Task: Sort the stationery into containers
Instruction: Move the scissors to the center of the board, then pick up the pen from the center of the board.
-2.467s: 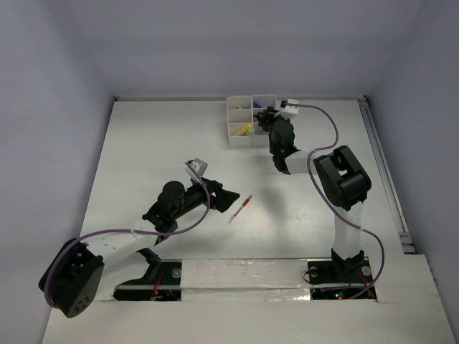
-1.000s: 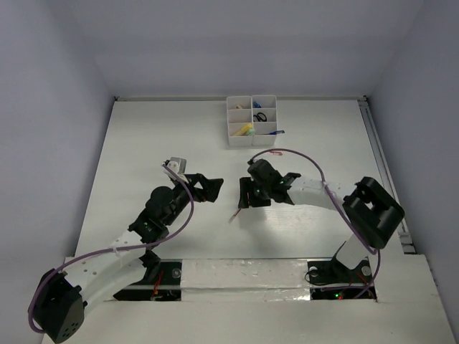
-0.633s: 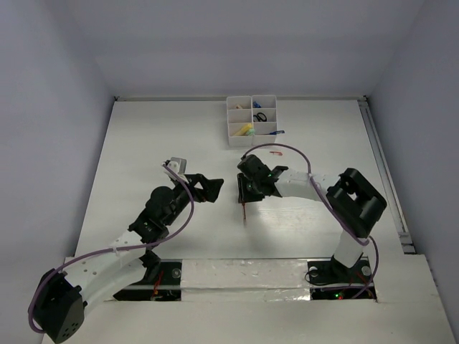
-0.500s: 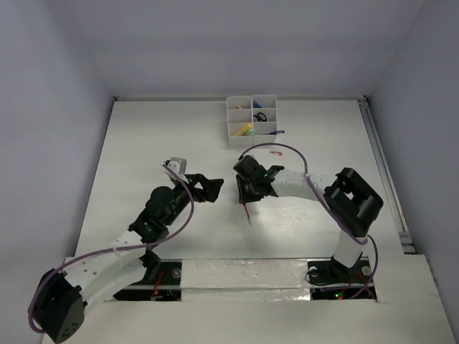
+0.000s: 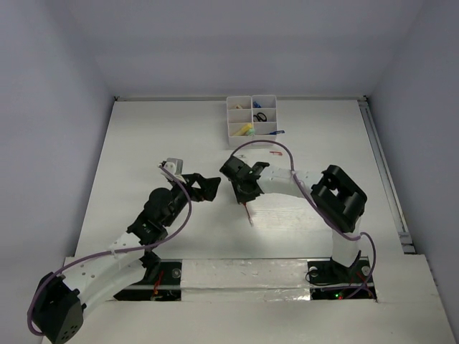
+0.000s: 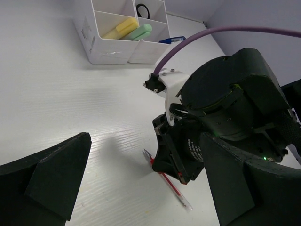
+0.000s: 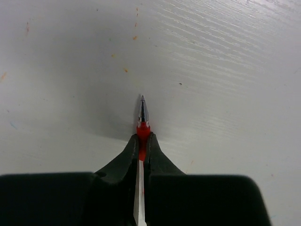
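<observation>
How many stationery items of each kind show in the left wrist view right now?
Pens: 2 (red pen, blue pen)
Markers: 2 (yellow marker, pale-green marker)
Scissors: 1 (scissors, only a handle loop showing)
Total: 5

Red pen (image 6: 172, 187): the right tool (image 7: 141, 139) is covering part of it just below the tip in the left wrist view, and its barrel is vanishing between the pinching fingers in the right wrist view.
Tray (image 6: 109, 51): the left wrist view's top edge is cutting off the far compartments.
Tray contents: appearing too small to name in the top view.
Left tool (image 5: 212, 188): frame edges are cropping its 2 fingers (image 6: 51, 174).
</observation>
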